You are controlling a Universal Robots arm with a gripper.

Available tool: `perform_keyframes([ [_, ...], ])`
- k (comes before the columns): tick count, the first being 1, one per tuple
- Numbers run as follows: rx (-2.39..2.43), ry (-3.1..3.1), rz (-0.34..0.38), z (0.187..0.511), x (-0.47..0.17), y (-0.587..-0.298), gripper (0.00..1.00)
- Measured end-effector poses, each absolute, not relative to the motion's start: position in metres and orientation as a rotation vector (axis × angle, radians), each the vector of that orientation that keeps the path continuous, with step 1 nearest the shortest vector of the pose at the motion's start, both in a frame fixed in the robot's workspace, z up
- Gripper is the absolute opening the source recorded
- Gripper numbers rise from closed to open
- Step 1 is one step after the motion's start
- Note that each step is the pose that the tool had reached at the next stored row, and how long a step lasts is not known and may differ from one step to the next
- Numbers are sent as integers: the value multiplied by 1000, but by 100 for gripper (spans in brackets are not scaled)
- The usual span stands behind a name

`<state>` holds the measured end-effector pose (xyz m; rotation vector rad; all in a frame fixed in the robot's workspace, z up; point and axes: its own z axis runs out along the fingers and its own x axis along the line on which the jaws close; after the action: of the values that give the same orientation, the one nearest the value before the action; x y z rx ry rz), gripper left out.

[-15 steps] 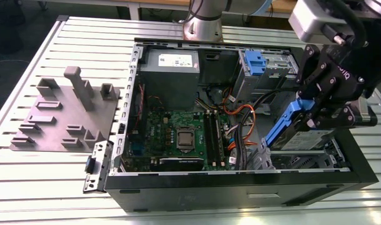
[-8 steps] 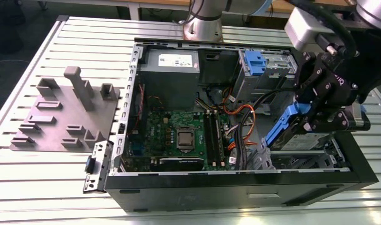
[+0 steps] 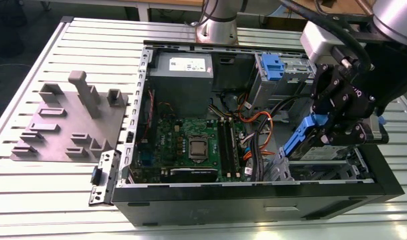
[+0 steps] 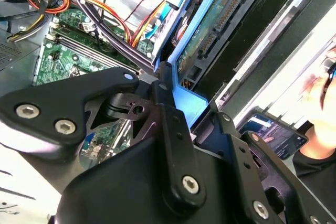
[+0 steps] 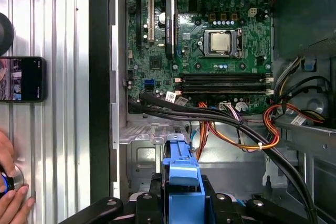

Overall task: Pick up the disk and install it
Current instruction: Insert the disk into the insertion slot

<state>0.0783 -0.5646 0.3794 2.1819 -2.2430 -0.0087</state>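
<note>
Blue-framed disk hangs edge-up, tilted, gripped by claw.

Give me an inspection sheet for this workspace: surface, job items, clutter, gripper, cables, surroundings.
Surface: ribbed metal table, pale and slatted.
Job's things: the disk in its blue bracket, tilted, held above the drive cage at the exterior view's right of the open computer case; not seated in the cage.
Clutter: grey fixture plate with upright blocks beside the case; a phone lying on the table.
Grippers: gripper shut on the disk, its black fingers clamping the blue bracket.
Cables: orange, red and black wire bundles running across the case next to the motherboard.
Surroundings: a person's hand at the table edge.
</note>
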Motion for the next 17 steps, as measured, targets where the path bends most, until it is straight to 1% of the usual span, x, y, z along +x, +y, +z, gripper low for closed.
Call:
perform_keyframes([
  [8,2182,-2243,-8,374,78,-565,36],
  [9,2182,-2243,-8,374,78,-565,38],
  [10,2182,-2243,-8,374,78,-565,44],
  [13,2182,-2243,-8,374,78,-565,44],
  [14,2182,-2243,-8,374,78,-565,50],
  [17,2182,-2243,-9,371,78,-565,50],
])
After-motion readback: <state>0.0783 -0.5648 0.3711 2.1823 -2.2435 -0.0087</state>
